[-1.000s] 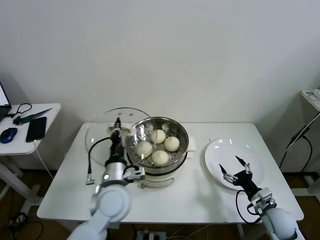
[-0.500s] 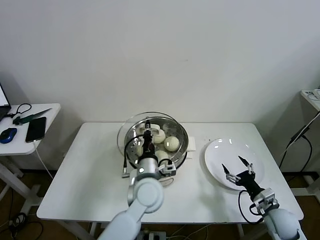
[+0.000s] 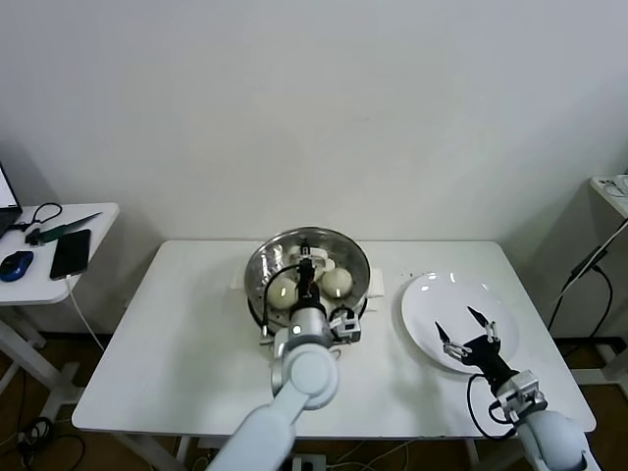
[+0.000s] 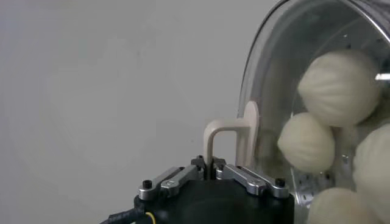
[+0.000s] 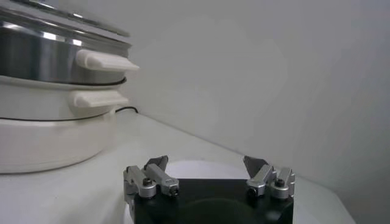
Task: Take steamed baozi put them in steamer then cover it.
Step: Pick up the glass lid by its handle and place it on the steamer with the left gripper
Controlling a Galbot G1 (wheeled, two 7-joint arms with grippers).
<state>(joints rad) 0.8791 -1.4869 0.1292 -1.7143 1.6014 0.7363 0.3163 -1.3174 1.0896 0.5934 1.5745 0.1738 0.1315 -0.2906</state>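
Head view puts my left gripper (image 3: 306,263) directly above the steamer (image 3: 257,280), fingers pinched tight on the flat cream handle of the cover (image 3: 339,238), which spans the pot's mouth. I hold it by the centre handle so the glass hangs level and its metal rim can meet the steamer's rim all the way round. Whether that rim is fully seated or a shade above it I cannot quite tell from here, since my own wrist hides the near edge.

In the left wrist view the handle's thin upright tab sits clamped between my closed fingers (image 4: 183,176), and through the glass I see the steamed baozi (image 4: 339,79) lying on the perforated tray inside the steamer. All four appear to be inside, so I judge the loading done and only the covering left. The buns sit below the rim, so the cover should clear them.

My right gripper (image 3: 469,337) waits to the right of the steamer, over the white plate (image 3: 422,294), fingers spread wide and holding nothing. It is parked there, well apart from the steamer. The plate shows no buns. The steamer stands on its cream base (image 5: 42,137) on the table (image 3: 147,334).
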